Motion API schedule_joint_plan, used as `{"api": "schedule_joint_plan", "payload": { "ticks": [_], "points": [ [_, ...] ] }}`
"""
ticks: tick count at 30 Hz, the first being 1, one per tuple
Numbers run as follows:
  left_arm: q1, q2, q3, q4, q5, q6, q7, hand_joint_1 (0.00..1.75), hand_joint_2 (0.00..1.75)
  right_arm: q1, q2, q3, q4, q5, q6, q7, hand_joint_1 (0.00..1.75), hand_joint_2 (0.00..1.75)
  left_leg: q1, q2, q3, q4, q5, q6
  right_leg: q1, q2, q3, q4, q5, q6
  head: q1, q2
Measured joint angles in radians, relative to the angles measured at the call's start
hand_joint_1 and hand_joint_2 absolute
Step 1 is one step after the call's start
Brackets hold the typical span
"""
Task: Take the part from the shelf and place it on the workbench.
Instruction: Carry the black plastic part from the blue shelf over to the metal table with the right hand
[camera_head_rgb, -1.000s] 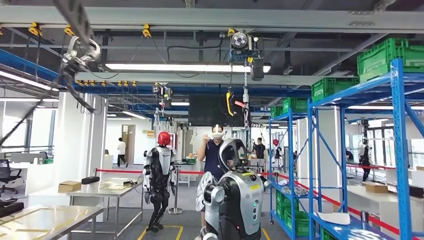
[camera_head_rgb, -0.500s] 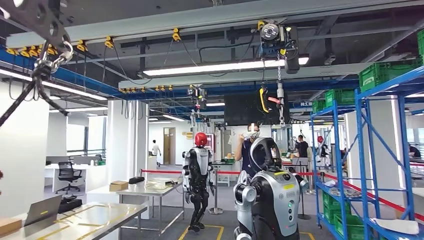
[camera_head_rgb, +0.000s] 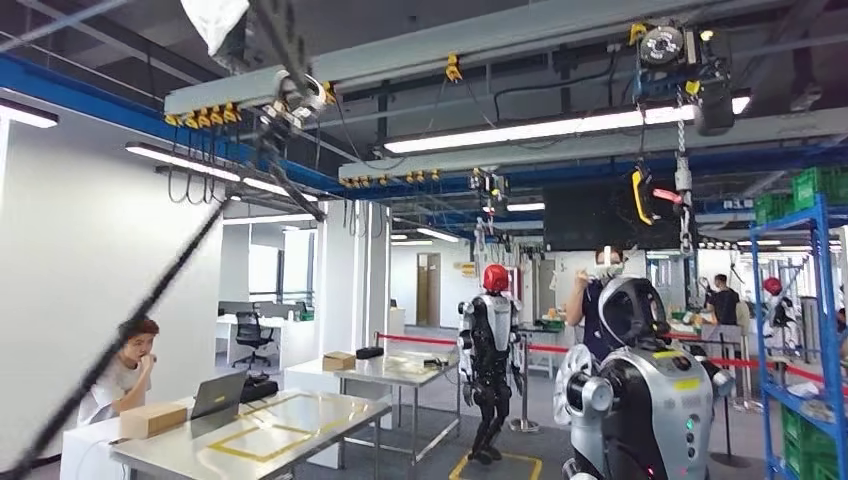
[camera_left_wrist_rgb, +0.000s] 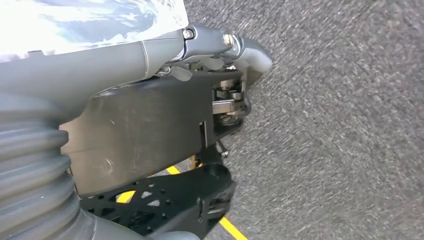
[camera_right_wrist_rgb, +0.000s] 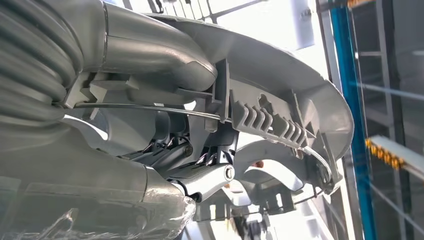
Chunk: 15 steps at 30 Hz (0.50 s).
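The right hand (camera_right_wrist_rgb: 210, 150) gripped the grey ribbed plastic part (camera_right_wrist_rgb: 280, 120) — carry step, by the look of it. The left hand (camera_left_wrist_rgb: 220, 105) hung fingers curled, empty. Next: reaching the steel bench (camera_head_rgb: 250, 435) left of the blue shelf (camera_head_rgb: 815, 340).

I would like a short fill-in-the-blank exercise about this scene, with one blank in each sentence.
1. The right robot hand holds a curved ____ plastic part.
2. On the near workbench, a laptop stands beside a cardboard ____.
3. The standing robot wears a ____ helmet.

Missing words: grey; box; red.
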Motion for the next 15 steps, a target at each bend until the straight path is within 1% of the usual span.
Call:
{"api": "schedule_joint_plan", "payload": {
  "ticks": [1,2,3,4,5,6,7,8,9,10,11,12,13,14,15],
  "points": [
    [0.0,0.0,0.0,0.0,0.0,0.0,0.0,0.0,1.75,0.001,0.0,0.001,0.0,0.0,0.0,0.0,1.75,1.75,0.003,-0.011,0.003,-0.003,0.001,0.003,-0.002,0.036,-0.028,0.053,-0.026,0.002,-0.002,0.0],
    [0.0,-0.001,0.0,0.0,0.0,-0.001,0.001,0.0,1.75,0.002,0.0,0.001,0.0,0.0,0.0,0.0,1.75,1.75,0.004,-0.023,0.003,-0.003,0.001,0.006,-0.003,0.059,-0.066,0.121,-0.053,0.003,-0.004,0.0],
    [0.0,-0.001,0.0,0.0,0.0,-0.001,0.001,0.0,1.75,0.003,0.0,0.002,0.0,0.0,0.0,0.0,1.75,1.75,0.005,-0.037,0.004,-0.003,0.0,0.007,-0.003,0.069,-0.103,0.182,-0.071,0.005,-0.005,0.0],
    [0.0,-0.001,0.0,0.0,0.0,-0.001,0.001,0.0,1.75,0.003,0.0,0.002,0.0,0.0,0.0,0.0,1.75,1.75,0.005,-0.05,0.005,-0.002,-0.001,0.007,-0.004,0.072,-0.129,0.219,-0.072,0.007,-0.005,0.0],
    [0.0,-0.001,0.0,0.0,0.0,-0.002,0.001,0.0,1.75,0.003,0.0,0.002,0.0,0.0,0.0,0.0,1.75,1.75,0.006,-0.065,0.007,-0.001,-0.002,0.006,-0.005,0.073,-0.138,0.22,-0.053,0.009,-0.005,0.0],
    [0.0,-0.001,0.0,0.0,0.001,-0.002,0.001,0.0,1.75,0.004,0.0,0.002,0.0,0.0,0.0,0.0,1.75,1.75,0.007,-0.081,0.009,0.001,-0.004,0.004,-0.006,0.077,-0.129,0.183,-0.016,0.011,-0.006,0.0],
    [0.0,-0.001,0.0,0.0,0.001,-0.002,0.001,0.0,1.75,0.004,-0.001,0.002,0.0,0.0,0.0,0.001,1.75,1.75,0.009,-0.096,0.01,0.005,-0.007,-0.001,-0.009,0.091,-0.108,0.121,0.028,0.013,-0.006,0.0],
    [-0.001,-0.002,0.0,0.0,0.001,-0.002,0.0,0.0,1.75,0.004,-0.001,0.003,0.001,0.0,0.0,0.001,1.75,1.75,0.009,-0.11,0.009,0.011,-0.011,-0.007,-0.013,0.116,-0.084,0.059,0.059,0.015,-0.007,0.0],
    [-0.001,-0.002,0.0,0.0,0.001,-0.003,0.0,0.0,1.75,0.004,-0.001,0.003,0.001,0.0,0.0,0.001,1.75,1.75,0.01,-0.123,0.005,0.017,-0.014,-0.013,-0.016,0.139,-0.066,0.012,0.077,0.014,-0.007,0.0],
    [-0.001,-0.001,-0.001,0.0,0.001,-0.003,0.0,0.0,1.75,0.004,-0.001,0.003,0.001,0.0,0.001,0.001,1.75,1.75,0.011,-0.134,0.0,0.021,-0.015,-0.019,-0.018,0.156,-0.055,-0.015,0.081,0.011,-0.007,0.0],
    [-0.001,-0.001,-0.001,0.0,0.001,-0.003,0.0,0.0,1.75,0.004,-0.001,0.003,0.001,0.0,0.001,0.001,1.75,1.75,0.013,-0.145,-0.005,0.023,-0.014,-0.026,-0.016,0.159,-0.052,-0.022,0.075,0.005,-0.007,0.0],
    [-0.001,-0.001,-0.001,0.0,0.002,-0.003,0.0,0.0,1.75,0.003,-0.001,0.003,0.001,0.0,0.001,0.001,1.75,1.75,0.016,-0.156,-0.008,0.022,-0.013,-0.031,-0.015,0.148,-0.05,-0.025,0.073,-0.003,-0.008,0.0],
    [-0.001,0.0,0.0,0.0,0.003,-0.003,0.0,0.0,1.75,0.002,0.0,0.003,0.001,0.0,0.002,0.001,1.75,1.75,0.017,-0.154,-0.009,0.023,-0.013,-0.037,-0.014,0.134,-0.047,-0.028,0.074,-0.01,-0.009,0.0],
    [-0.001,0.0,0.0,0.0,0.003,-0.003,0.0,0.0,1.75,0.002,0.001,0.004,0.001,0.0,0.002,0.002,1.75,1.75,0.016,-0.137,-0.013,0.032,-0.02,-0.042,-0.014,0.121,-0.042,-0.031,0.074,-0.018,-0.008,0.0],
    [-0.001,0.0,-0.001,0.0,0.004,-0.003,0.001,0.0,1.75,0.002,0.001,0.004,0.001,0.0,0.003,0.002,1.75,1.75,0.015,-0.11,-0.024,0.059,-0.037,-0.047,-0.014,0.106,-0.037,-0.035,0.073,-0.024,-0.007,0.0]
  ]
}}
